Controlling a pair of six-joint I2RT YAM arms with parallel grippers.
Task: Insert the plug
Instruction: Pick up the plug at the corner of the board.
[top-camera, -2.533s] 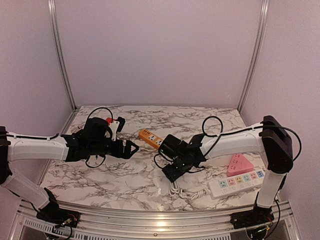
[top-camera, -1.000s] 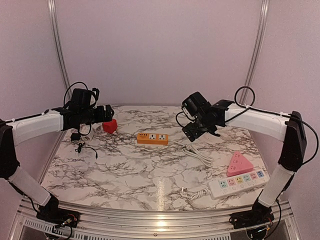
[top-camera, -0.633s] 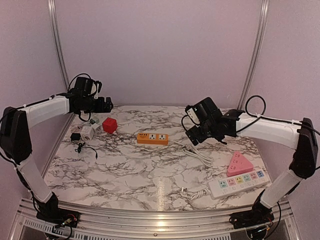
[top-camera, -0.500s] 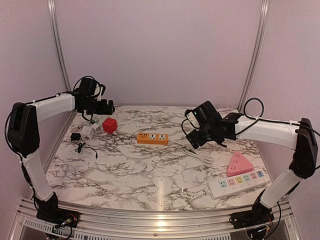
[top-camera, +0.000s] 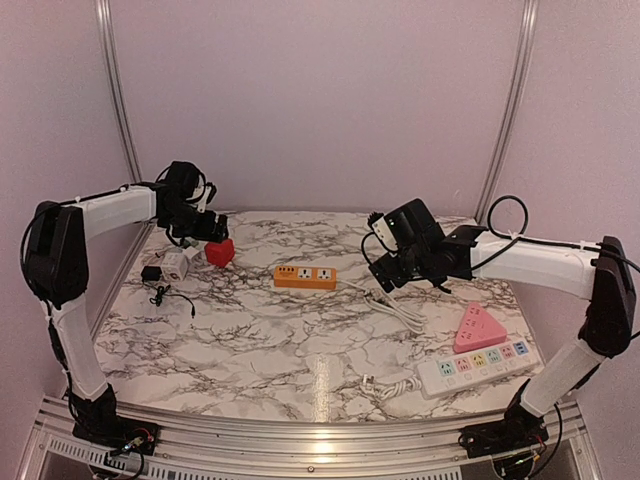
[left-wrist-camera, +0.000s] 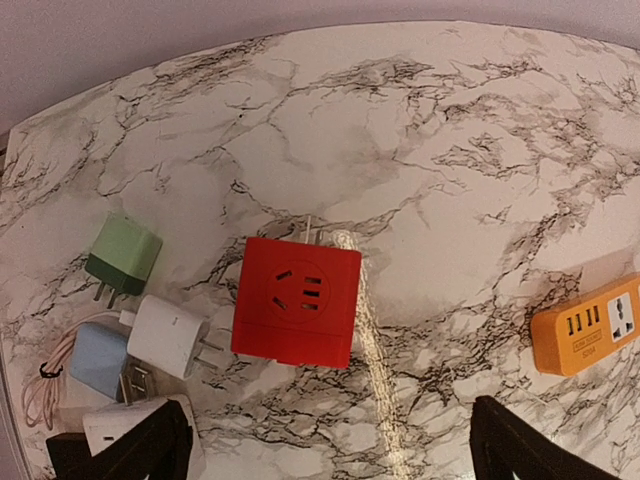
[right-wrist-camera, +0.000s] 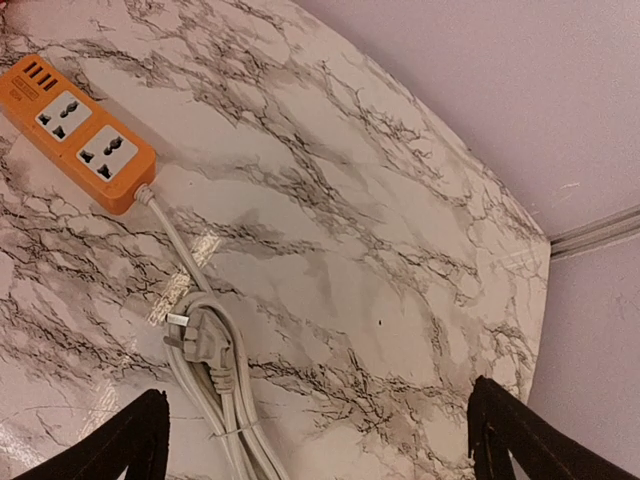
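One pale plug (right-wrist-camera: 203, 345) lies flat and unplugged on the marble surface (top-camera: 250, 350), in the far half toward the right edge. Its looped cord (right-wrist-camera: 172, 250) leads to the orange power strip (right-wrist-camera: 78, 131) near the middle of the table. The right gripper (right-wrist-camera: 315, 425) hovers above the plug, fingers spread wide and holding nothing. Over the far left corner the left gripper (left-wrist-camera: 328, 435) (equally wide, equally unladen) hangs above a red cube socket (left-wrist-camera: 297, 300), which sits beside a green adapter (left-wrist-camera: 122, 255), a white adapter (left-wrist-camera: 170, 335) and a blue adapter (left-wrist-camera: 97, 360).
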